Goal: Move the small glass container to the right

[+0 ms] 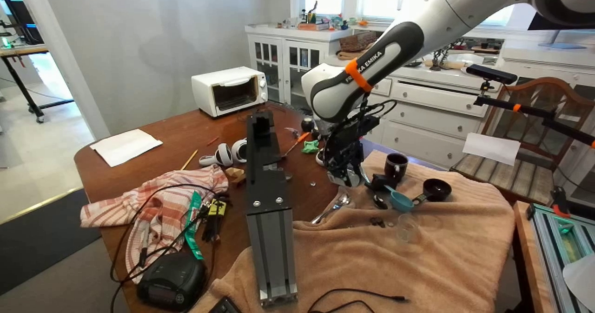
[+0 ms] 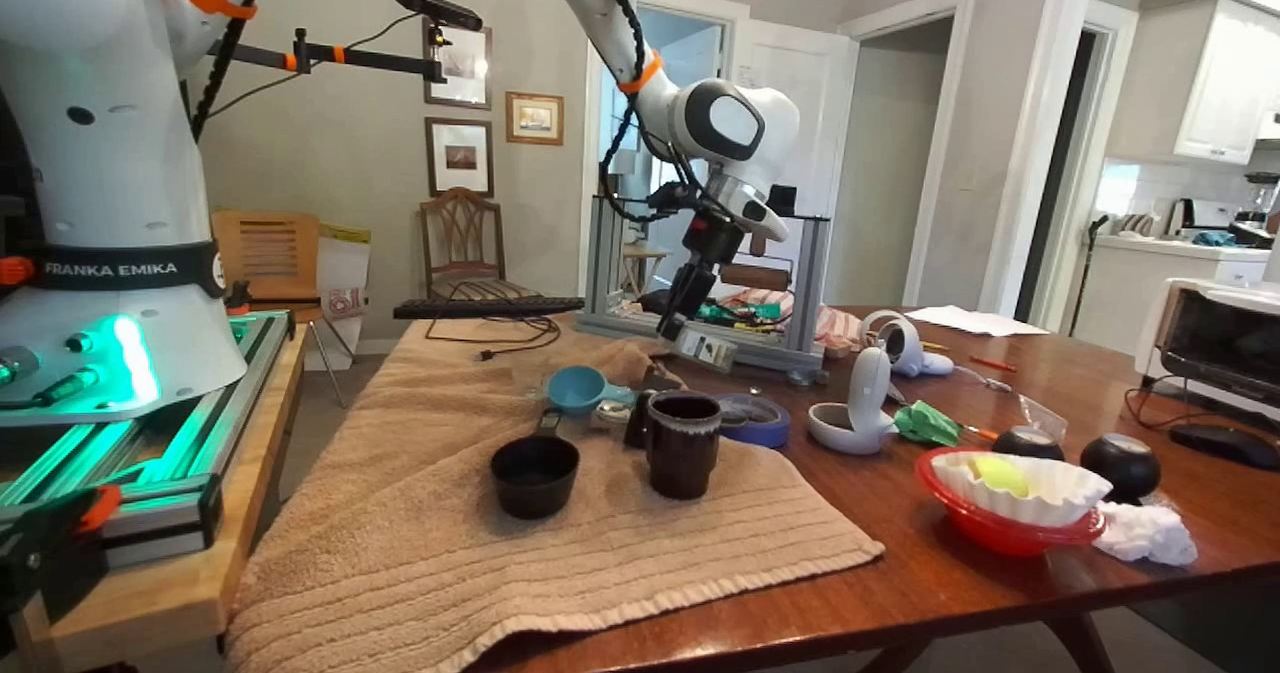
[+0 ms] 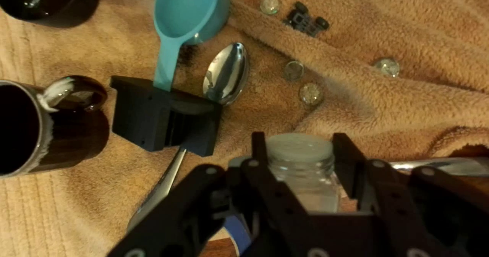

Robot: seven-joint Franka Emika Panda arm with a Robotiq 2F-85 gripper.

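Note:
The small glass container is a clear jar (image 3: 301,180) with a pale lid. In the wrist view it sits between the two fingers of my gripper (image 3: 300,144), which press on both sides of its lid end. The jar also shows in both exterior views (image 1: 346,178) (image 2: 704,347), tilted at the tips of my gripper (image 1: 343,168) (image 2: 673,327). It appears raised over the tabletop beside the towel's edge. The lower part of the jar is hidden behind the gripper in the wrist view.
A tan towel (image 2: 420,573) bears a dark mug (image 2: 683,448), a black cup (image 2: 534,475), a blue scoop (image 3: 187,10), a black block (image 3: 164,115), spoons and glass beads. Blue tape (image 2: 755,420) lies near the mug. A metal frame (image 1: 269,187) stands beside the gripper.

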